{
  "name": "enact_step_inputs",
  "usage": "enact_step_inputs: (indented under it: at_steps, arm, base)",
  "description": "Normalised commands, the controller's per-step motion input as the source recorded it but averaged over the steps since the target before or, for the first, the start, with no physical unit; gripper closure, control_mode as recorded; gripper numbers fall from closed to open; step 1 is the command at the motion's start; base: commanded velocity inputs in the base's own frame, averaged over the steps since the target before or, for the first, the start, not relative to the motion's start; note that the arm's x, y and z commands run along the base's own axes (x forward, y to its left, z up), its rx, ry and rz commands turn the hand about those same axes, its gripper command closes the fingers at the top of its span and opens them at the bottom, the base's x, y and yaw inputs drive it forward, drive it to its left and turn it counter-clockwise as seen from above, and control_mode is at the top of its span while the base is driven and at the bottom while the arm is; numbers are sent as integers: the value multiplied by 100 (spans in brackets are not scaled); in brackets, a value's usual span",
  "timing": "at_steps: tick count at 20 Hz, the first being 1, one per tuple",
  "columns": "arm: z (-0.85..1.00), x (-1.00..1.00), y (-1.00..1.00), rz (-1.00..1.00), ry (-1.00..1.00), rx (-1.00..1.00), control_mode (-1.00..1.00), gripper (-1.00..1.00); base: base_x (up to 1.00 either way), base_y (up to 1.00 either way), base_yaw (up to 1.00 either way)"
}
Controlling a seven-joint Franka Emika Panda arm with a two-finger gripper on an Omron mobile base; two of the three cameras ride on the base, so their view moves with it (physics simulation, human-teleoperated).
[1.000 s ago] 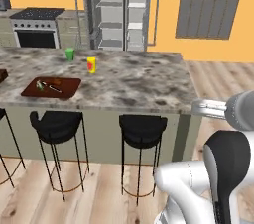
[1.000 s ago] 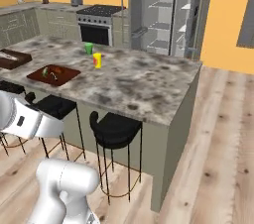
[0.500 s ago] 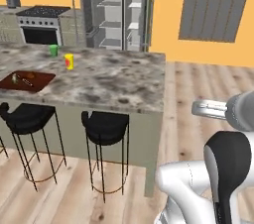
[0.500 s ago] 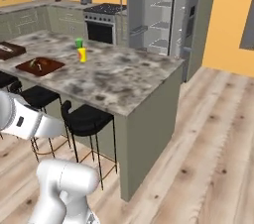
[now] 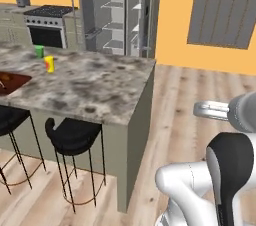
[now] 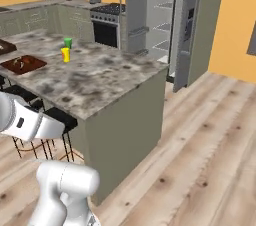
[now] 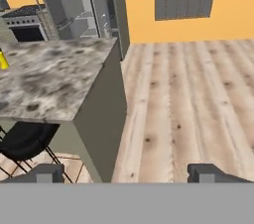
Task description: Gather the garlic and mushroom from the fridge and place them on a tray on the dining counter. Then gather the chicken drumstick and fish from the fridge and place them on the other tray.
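Two fridge (image 5: 122, 12) doors are seen standing wide open beyond the far end of the dining counter (image 5: 95, 82), white shelves exposed; what lies on them is too small to be made out. On the marble top, the reddish-brown tray (image 6: 24, 64) is seen near the left edge of the right base view, with small items on it that cannot be identified, and a corner of the other tray (image 6: 4, 46) shows just behind it. A yellow bottle (image 6: 65, 54) and a green cup (image 6: 67, 43) stand side by side farther along the counter, apart from the trays. Black stools (image 5: 75, 137) are tucked under the near side. In the hand view the gripper (image 7: 127, 173) is shown with its jaws spread wide and nothing between them, held over bare wooden floor (image 7: 188, 104) beside the counter's corner. The step in hand is judged to be the approach to the fridge. It is best done by rounding the counter corner with margin, squaring up to the open shelves, and keeping the arm tucked clear of the door edges until the base is parked.
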Motion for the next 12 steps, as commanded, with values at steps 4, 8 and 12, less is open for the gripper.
enact_step_inputs:
  at_steps: [4, 8, 12]
  arm:
    - [0, 0, 0, 0, 0, 0, 100, -100]
    - [0, 0, 0, 0, 0, 0, 100, -100]
    - [0, 0, 0, 0, 0, 0, 100, -100]
  base:
    - [54, -91, 27]
    - [61, -77, 31]
    - [51, -78, 33]
